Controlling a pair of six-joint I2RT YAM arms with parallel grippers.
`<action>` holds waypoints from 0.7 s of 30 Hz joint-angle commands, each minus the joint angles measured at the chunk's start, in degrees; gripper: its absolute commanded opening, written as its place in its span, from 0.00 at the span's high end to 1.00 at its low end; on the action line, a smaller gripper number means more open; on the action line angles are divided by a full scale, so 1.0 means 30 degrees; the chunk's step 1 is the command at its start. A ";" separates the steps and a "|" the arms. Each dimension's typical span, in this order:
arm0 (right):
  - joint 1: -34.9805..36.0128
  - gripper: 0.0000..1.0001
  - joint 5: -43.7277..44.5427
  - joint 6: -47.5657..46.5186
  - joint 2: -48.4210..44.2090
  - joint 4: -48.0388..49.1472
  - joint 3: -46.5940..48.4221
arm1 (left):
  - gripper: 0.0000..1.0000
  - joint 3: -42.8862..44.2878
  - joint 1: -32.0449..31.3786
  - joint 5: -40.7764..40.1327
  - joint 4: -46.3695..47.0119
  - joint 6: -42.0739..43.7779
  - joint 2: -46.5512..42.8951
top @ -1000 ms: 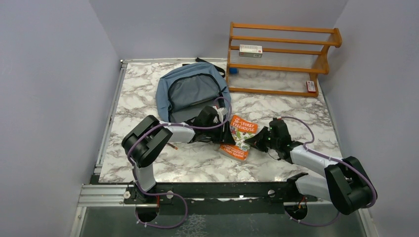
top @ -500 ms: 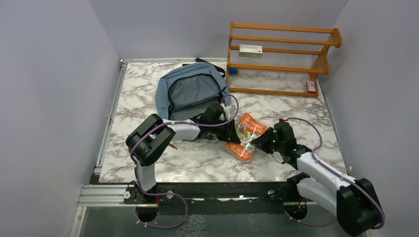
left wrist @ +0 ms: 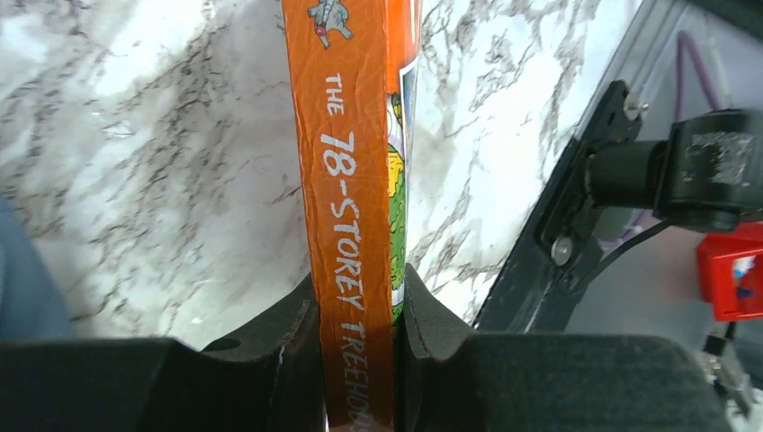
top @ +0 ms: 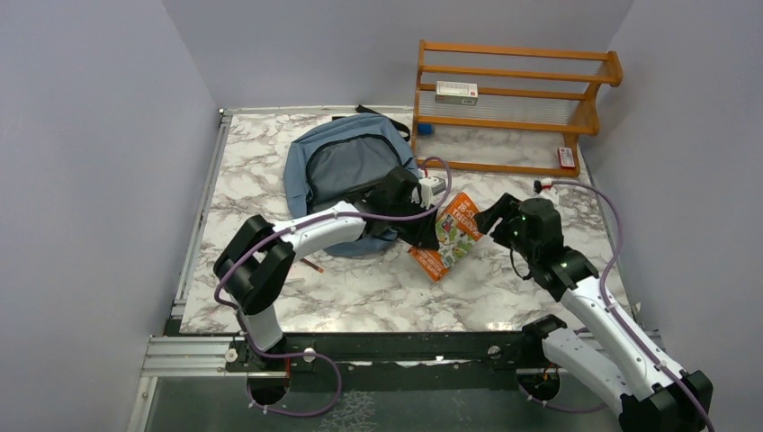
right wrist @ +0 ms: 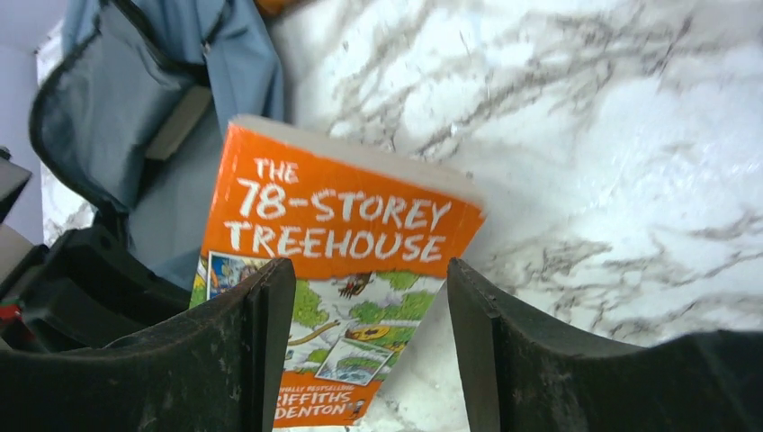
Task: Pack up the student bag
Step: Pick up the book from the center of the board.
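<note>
The student bag (top: 346, 166) lies on the marble table (top: 261, 180), just behind the left gripper (top: 428, 234). Only the left wrist view shows its jaws pinching the spine of the orange book (left wrist: 355, 180). The right gripper (right wrist: 371, 333), jaws spread, faces the book's cover. A wooden rack (top: 513, 108) stands at the far right.

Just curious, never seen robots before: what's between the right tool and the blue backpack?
The orange book, clamped by the left tool, lies between the open right tool and the backpack; top view shows it.
</note>
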 commanded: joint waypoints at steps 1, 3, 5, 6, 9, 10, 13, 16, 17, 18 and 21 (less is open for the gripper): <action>0.0094 0.33 0.1879 -0.2523 -0.0650 -0.0143 0.1468 | 1.00 0.1696 -0.0002 -0.1434 -0.2593 0.3554 -0.2169; 0.0092 0.32 0.1612 -0.3637 -0.0856 0.0478 0.1972 | 1.00 0.2044 0.0011 -0.1984 -0.3406 0.4585 -0.2762; 0.0094 0.32 0.1191 -0.4663 -0.1062 0.1180 0.2381 | 1.00 0.2252 0.0047 -0.2304 -0.3994 0.5630 -0.3400; 0.0094 0.31 0.0880 -0.5362 -0.1113 0.1611 0.2503 | 1.00 0.2306 0.0110 -0.2391 -0.4222 0.6051 -0.3678; 0.0094 0.30 -0.0483 -0.6674 -0.1253 0.2561 0.2919 | 1.00 0.2305 0.0227 -0.2263 -0.4698 0.7129 -0.4504; 0.0094 0.30 -0.1160 -0.7156 -0.1291 0.2940 0.2933 | 1.00 0.2276 0.0286 -0.2247 -0.4837 0.7465 -0.4765; 0.0094 0.29 -0.3597 -0.8605 -0.1395 0.4334 0.2871 | 1.00 0.2073 0.0435 -0.1820 -0.4990 0.8773 -0.5573; 0.0093 0.29 -0.5771 -0.9632 -0.1134 0.5818 0.2966 | 1.00 0.1648 0.0601 -0.1635 -0.4991 0.9998 -0.6579; 0.0080 0.29 -0.6600 -1.0126 -0.0954 0.6094 0.3191 | 1.00 0.1473 0.0718 -0.1457 -0.4991 1.0402 -0.6939; 0.0092 0.29 -0.7359 -1.0521 -0.0741 0.6246 0.3509 | 1.00 0.1264 0.0864 -0.1256 -0.4951 1.0771 -0.7427; 0.0094 0.29 -0.9910 -1.1962 -0.0006 0.6442 0.4433 | 1.00 0.0531 0.1479 -0.0626 -0.4578 1.1611 -0.8375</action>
